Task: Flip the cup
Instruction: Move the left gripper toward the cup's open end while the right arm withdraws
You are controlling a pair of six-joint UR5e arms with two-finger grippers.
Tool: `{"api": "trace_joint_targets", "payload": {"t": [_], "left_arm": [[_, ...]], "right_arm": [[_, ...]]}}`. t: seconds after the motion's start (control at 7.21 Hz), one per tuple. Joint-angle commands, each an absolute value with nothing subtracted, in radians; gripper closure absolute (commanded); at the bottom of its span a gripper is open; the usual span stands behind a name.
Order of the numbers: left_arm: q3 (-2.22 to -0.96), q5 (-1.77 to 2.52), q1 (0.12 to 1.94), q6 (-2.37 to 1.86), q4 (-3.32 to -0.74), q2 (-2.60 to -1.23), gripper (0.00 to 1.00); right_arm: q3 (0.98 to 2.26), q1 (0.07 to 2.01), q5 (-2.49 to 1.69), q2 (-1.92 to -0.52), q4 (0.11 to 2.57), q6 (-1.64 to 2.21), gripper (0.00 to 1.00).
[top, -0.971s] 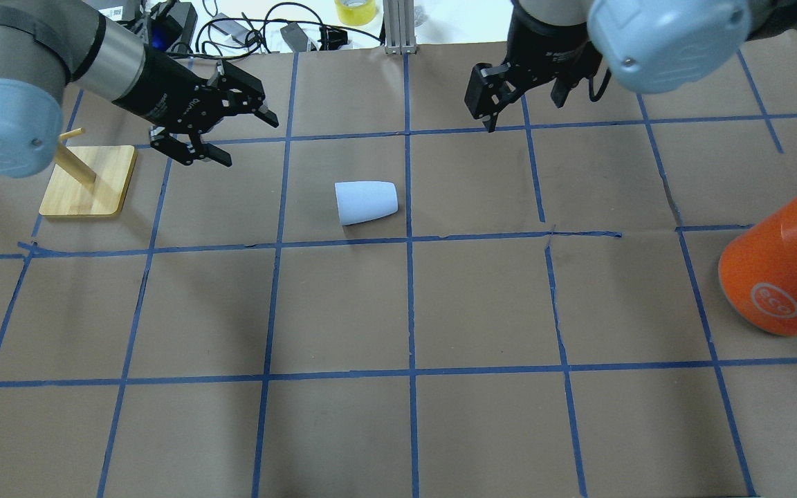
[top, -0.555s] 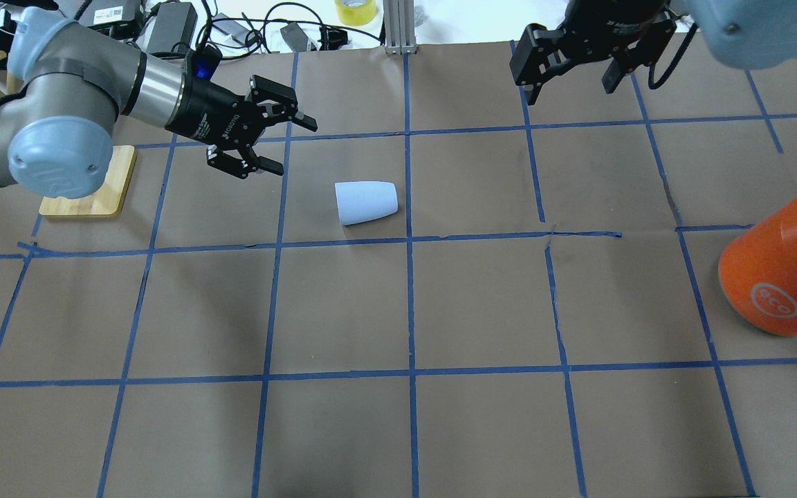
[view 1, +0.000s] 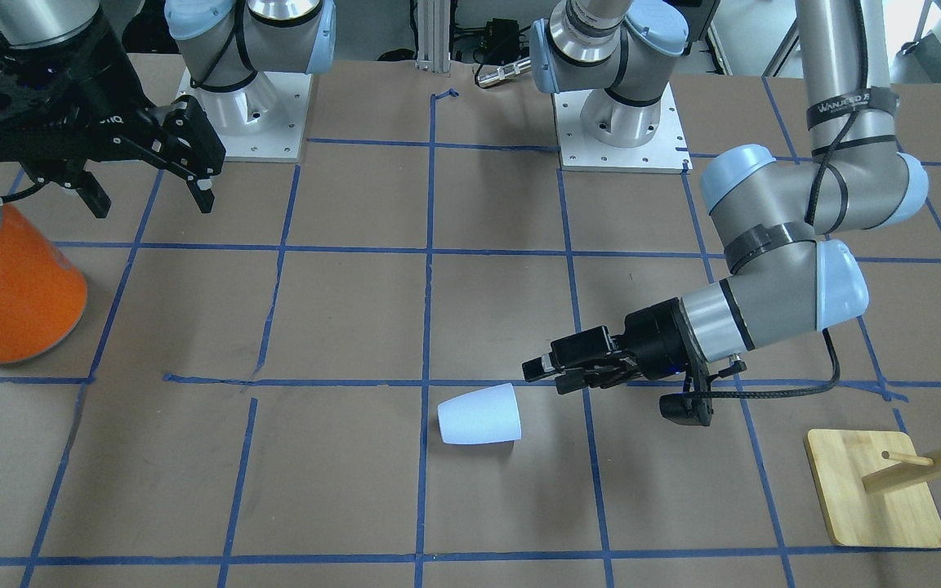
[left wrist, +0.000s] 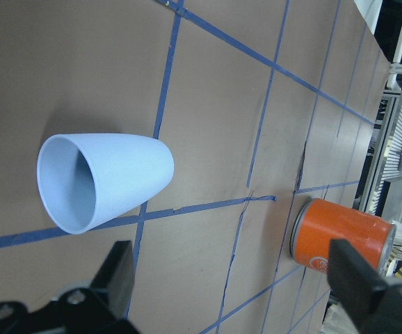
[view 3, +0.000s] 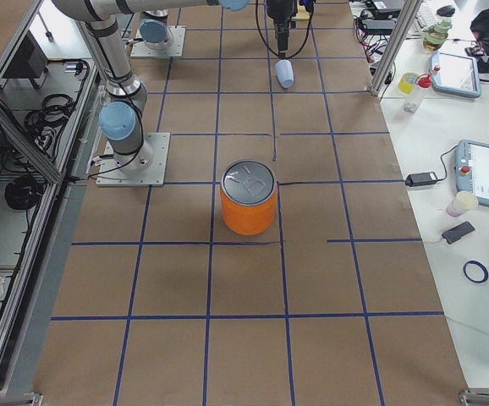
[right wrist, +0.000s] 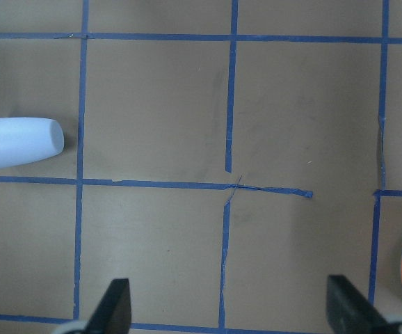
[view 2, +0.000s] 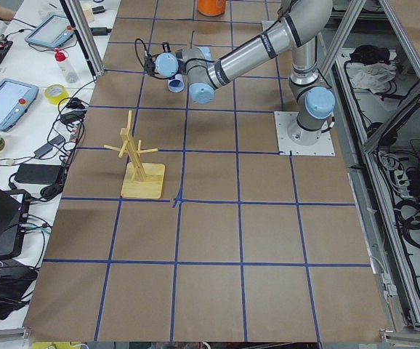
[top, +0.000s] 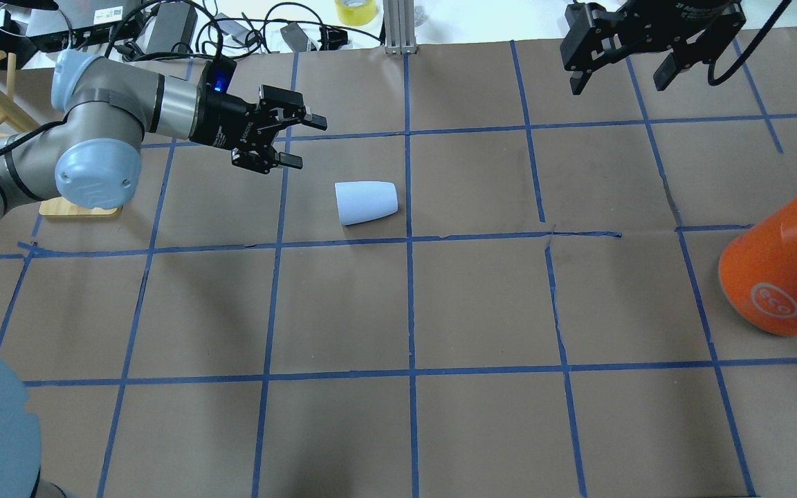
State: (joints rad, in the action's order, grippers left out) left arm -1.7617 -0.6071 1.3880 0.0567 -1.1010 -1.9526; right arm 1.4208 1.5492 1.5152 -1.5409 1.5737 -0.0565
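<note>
The pale blue-white cup [top: 366,203] lies on its side on the brown table. Its wide mouth points toward my left gripper and its narrow base points away. It also shows in the front view [view 1: 479,415], the left wrist view [left wrist: 103,181] with its light blue inside visible, and the right wrist view [right wrist: 19,141]. My left gripper [top: 305,143] is open and empty. It is stretched out well above the table, a short way from the cup's mouth and not touching it [view 1: 544,376]. My right gripper [top: 618,83] is open and empty, high near the table's far edge [view 1: 152,204].
A large orange can [top: 779,270] with a silver lid stands at the right side, also seen in the front view [view 1: 5,286]. A wooden peg stand [view 1: 875,490] stands beside my left arm. Cables and a yellow tape roll [top: 355,10] lie beyond the far edge.
My left gripper has moved right, toward the cup, and stays open. My right gripper has moved right and toward the far edge. The cup has not moved.
</note>
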Motion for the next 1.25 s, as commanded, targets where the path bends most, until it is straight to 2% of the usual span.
{"api": "trace_joint_targets", "payload": {"t": [0.0,0.42,1.11], "left_arm": [[-1.767,-0.548,1.370,0.208,-1.097,-2.014,0.00],[-1.781,-0.538,1.353,0.274,-1.040,-2.089,0.00],[-1.867,-0.391,1.353,0.295,-1.017,-2.144,0.00]], "right_arm": [[1.434,1.554,1.563,-1.561,1.572,0.027,0.00],[1.544,1.562,1.566,-1.601,1.663,0.043,0.00],[1.557,1.562,1.566,-1.608,1.666,0.043,0.00]]}}
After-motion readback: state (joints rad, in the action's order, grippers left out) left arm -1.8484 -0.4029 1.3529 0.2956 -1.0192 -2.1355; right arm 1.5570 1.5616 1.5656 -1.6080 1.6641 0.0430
